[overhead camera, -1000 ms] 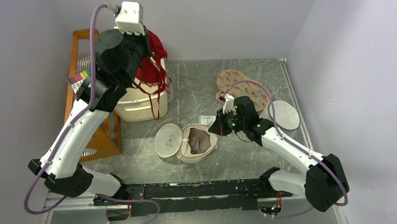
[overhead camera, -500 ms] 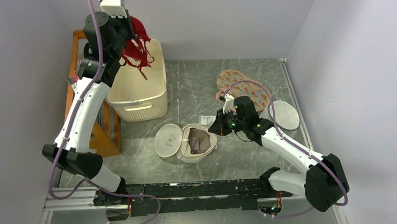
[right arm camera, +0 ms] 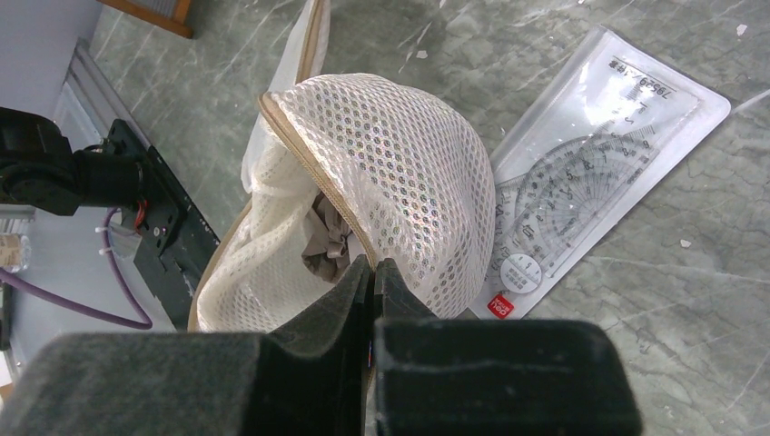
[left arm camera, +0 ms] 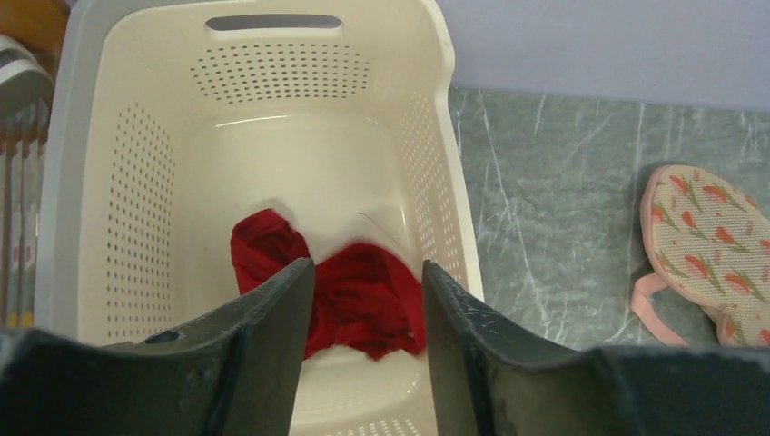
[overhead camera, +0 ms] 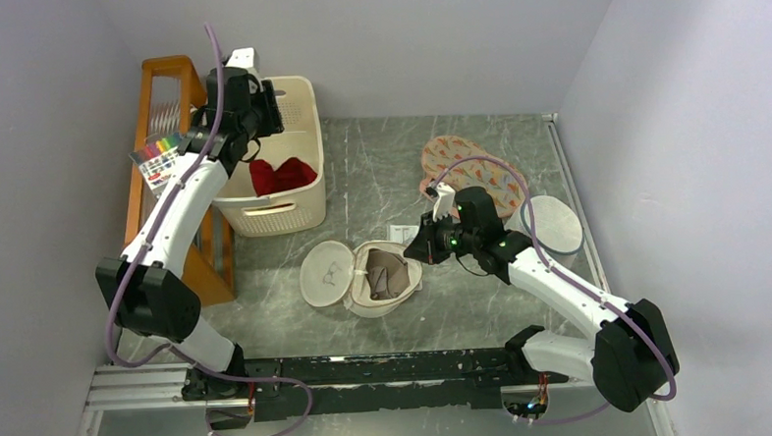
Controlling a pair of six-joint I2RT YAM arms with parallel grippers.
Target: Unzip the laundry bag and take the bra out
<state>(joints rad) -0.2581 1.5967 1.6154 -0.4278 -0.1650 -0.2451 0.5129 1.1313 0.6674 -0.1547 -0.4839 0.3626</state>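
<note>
At the front of the table (overhead camera: 380, 169), locate the laundry bag (right arm camera: 399, 173). It lies unzipped, flap folded open, with grey-brown fabric (right arm camera: 327, 241) inside. The right gripper (right arm camera: 372, 272) has its fingers pressed together on the bag's rim, pinching the mesh edge. Farther back, the left gripper (left arm camera: 365, 265) hangs spread above the cream basket (left arm camera: 154, 227) — the red bra (left arm camera: 359, 295) lies on the basket floor, well apart from the bag.

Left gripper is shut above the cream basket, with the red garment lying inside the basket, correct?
Not quite: the left gripper is open, its fingers spread apart. It is above the cream basket, with the red garment lying inside the basket. The left wrist view shows this.
</note>
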